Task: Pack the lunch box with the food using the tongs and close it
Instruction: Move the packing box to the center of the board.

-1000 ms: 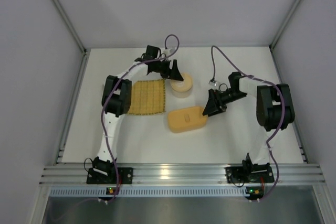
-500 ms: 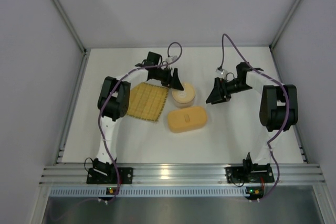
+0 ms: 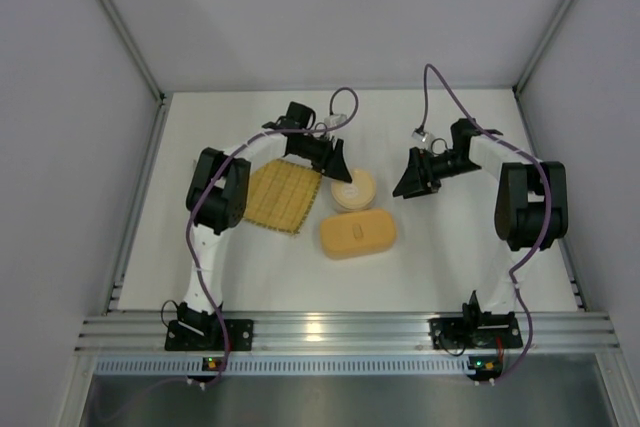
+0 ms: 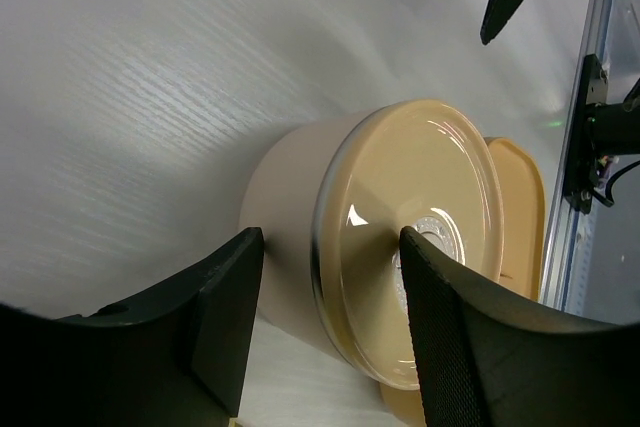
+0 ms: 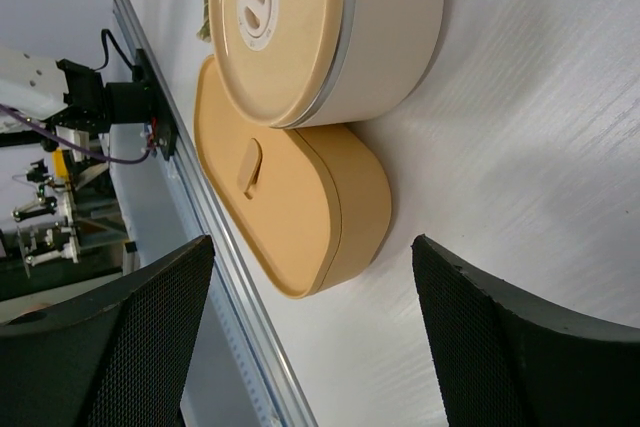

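The closed lunch box [image 3: 357, 234] is seen mid-table, with a round lidded bowl [image 3: 353, 190] just behind it and a woven mat [image 3: 280, 195] alongside. The bowl is straddled by the left gripper [image 3: 337, 165]; whether it is clamped cannot be told. The right gripper [image 3: 406, 188] is held wide and empty.

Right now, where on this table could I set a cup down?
The near strip of table between the lunch box and the rail is bare, as is the far edge. The middle is crowded: mat, round bowl, left gripper, right gripper.
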